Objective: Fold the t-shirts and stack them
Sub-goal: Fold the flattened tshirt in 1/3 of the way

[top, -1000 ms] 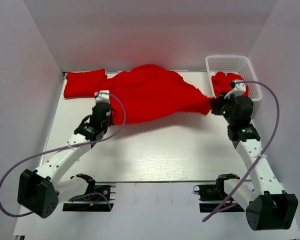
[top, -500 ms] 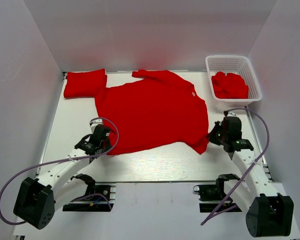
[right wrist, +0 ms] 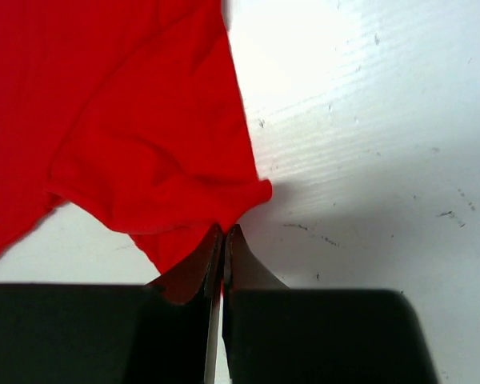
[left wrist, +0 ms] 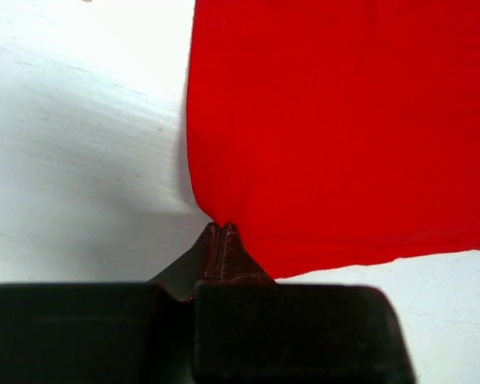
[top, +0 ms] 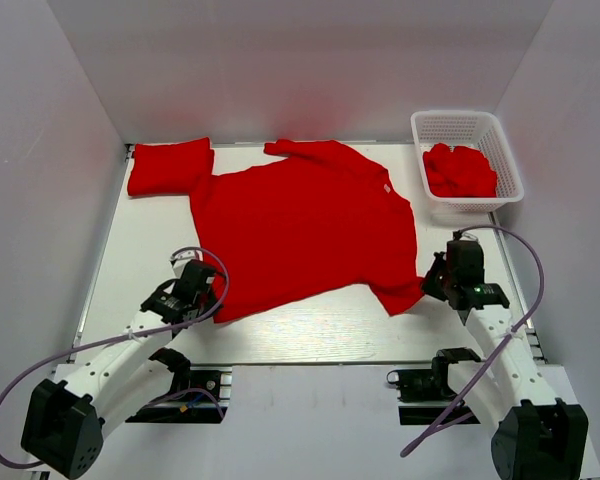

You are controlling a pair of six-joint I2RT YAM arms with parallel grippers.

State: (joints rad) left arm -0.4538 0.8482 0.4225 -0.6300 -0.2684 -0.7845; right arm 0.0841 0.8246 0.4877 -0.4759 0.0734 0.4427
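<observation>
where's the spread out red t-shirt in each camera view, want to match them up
Top external: the spread t-shirt lies flat mid-table, beyond both arms.
Left wrist: it fills the upper right; the left gripper pinches its near-left corner.
Right wrist: it fills the upper left; the right gripper pinches its near-right corner.
Shared landmark: the white table bordering the shirt's near edge in every view.
</observation>
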